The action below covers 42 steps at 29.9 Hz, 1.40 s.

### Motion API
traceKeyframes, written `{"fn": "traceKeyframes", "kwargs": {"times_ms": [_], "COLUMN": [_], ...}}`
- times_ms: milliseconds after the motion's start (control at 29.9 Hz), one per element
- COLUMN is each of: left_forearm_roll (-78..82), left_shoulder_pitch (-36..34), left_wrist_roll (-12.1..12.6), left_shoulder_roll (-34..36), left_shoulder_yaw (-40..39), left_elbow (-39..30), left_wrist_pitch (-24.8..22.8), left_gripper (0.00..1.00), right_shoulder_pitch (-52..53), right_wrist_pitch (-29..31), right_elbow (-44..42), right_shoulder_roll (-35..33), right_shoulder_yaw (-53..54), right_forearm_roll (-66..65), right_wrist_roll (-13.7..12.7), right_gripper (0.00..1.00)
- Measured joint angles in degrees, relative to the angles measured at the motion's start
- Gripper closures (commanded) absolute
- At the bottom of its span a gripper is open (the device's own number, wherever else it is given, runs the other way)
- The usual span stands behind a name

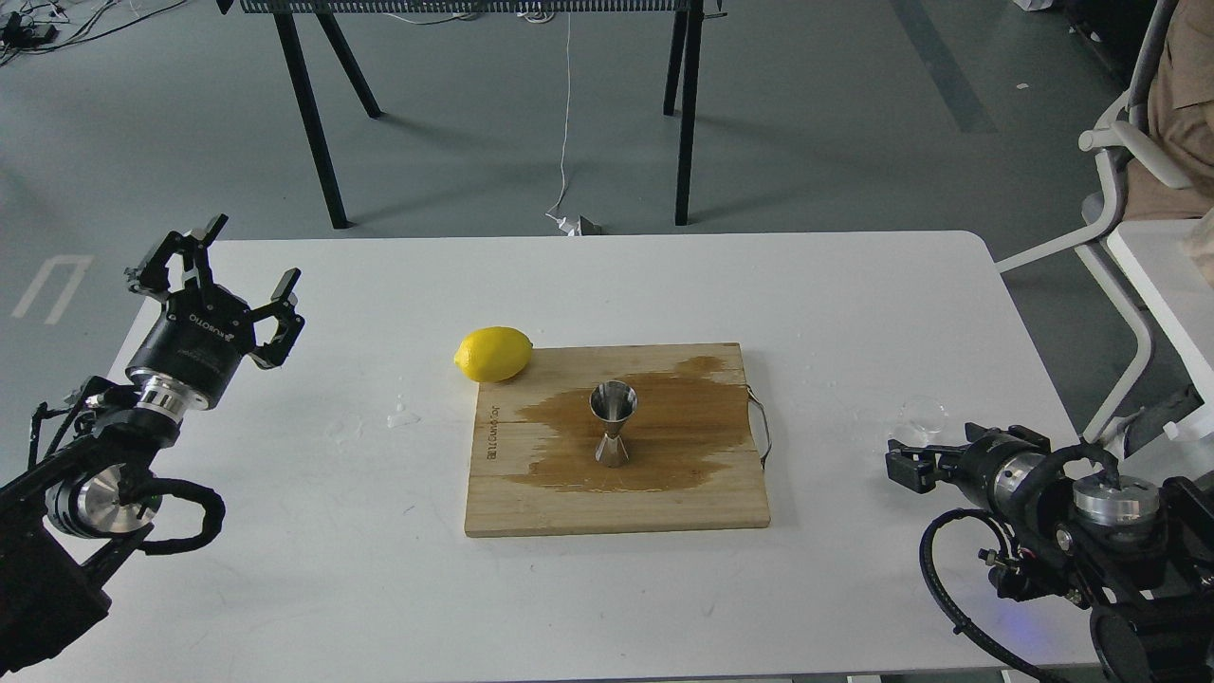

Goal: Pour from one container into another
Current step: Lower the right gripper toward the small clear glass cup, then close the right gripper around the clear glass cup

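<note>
The steel jigger (613,423) stands upright in the middle of the wooden board (531,503), on a dark wet stain. A small clear glass cup (922,417) sits on the white table right of the board, faint against the tabletop. My right gripper (903,467) lies low just in front of the cup, pointing left. It looks dark and small, and its fingers cannot be told apart. Far from both containers, my left gripper (230,269) is raised over the table's left edge, open and empty.
A yellow lemon (493,353) rests at the board's back left corner. A metal handle (762,429) sticks out from the board's right side. Small water drops (402,415) lie left of the board. A white chair (1129,180) stands off the table's right.
</note>
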Motion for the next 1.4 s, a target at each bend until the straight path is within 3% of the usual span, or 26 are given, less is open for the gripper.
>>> {"fn": "traceKeyframes", "kwargs": {"times_ms": [234, 1104, 1405], "left_forearm_roll": [0.00, 0.00, 0.00], "left_shoulder_pitch": [0.13, 0.56, 0.56], "left_wrist_roll": [0.00, 0.00, 0.00], "left_shoulder_roll": [0.01, 0.00, -0.21], "left_shoulder_yaw": [0.00, -0.01, 0.00], "left_elbow": [0.01, 0.61, 1.38], "left_wrist_pitch": [0.00, 0.00, 0.00], "left_gripper": [0.13, 0.13, 0.12], "right_shoulder_pitch": [0.51, 3.15, 3.16], "right_wrist_pitch": [0.00, 0.00, 0.00], "right_elbow": [-0.58, -3.72, -3.54], "right_shoulder_roll": [0.65, 0.60, 0.61], "right_shoulder_yaw": [-0.61, -2.18, -2.46], "right_forearm_roll": [-0.15, -1.48, -1.64], "right_wrist_roll": [0.07, 0.00, 0.05], "right_gripper": [0.09, 0.10, 0.17]}}
